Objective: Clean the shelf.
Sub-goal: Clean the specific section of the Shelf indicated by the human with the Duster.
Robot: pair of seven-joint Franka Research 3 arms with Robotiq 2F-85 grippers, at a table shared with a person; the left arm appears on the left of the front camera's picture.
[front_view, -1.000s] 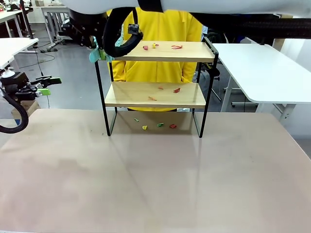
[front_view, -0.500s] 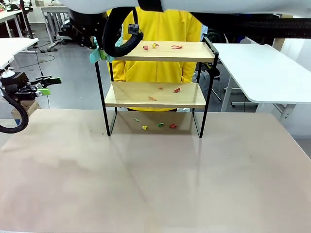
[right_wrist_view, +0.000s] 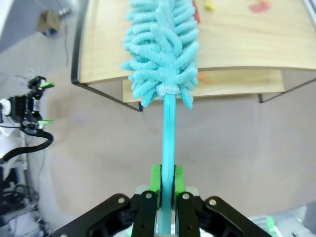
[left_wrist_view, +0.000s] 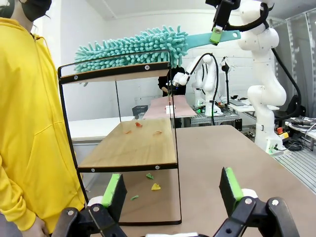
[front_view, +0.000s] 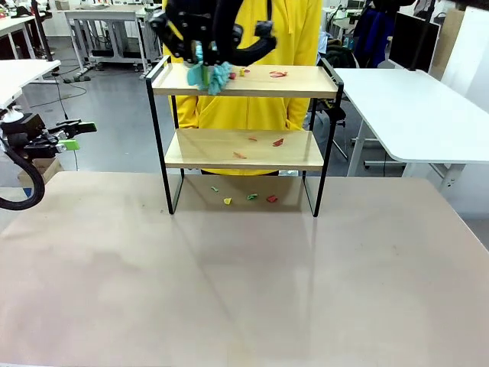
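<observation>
Scraps of coloured paper (front_view: 277, 74) are scattered on both boards of the shelf (front_view: 199, 153) and on the table (front_view: 244, 290) beneath it. The shelf is stood at the table's far side, in front of a person in a yellow hoodie (front_view: 294, 30). A teal chenille duster (right_wrist_view: 163, 44) is held at the left part of the top board, its handle clamped between the fingers of the right end effector (right_wrist_view: 167, 177). The left end effector (left_wrist_view: 172, 186) is spread wide and empty, well apart from the shelf.

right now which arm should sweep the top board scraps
Right. The right gripper is shut on the duster, its head over the shelf's top board beside the scraps; the left gripper is open, empty, far off.
</observation>
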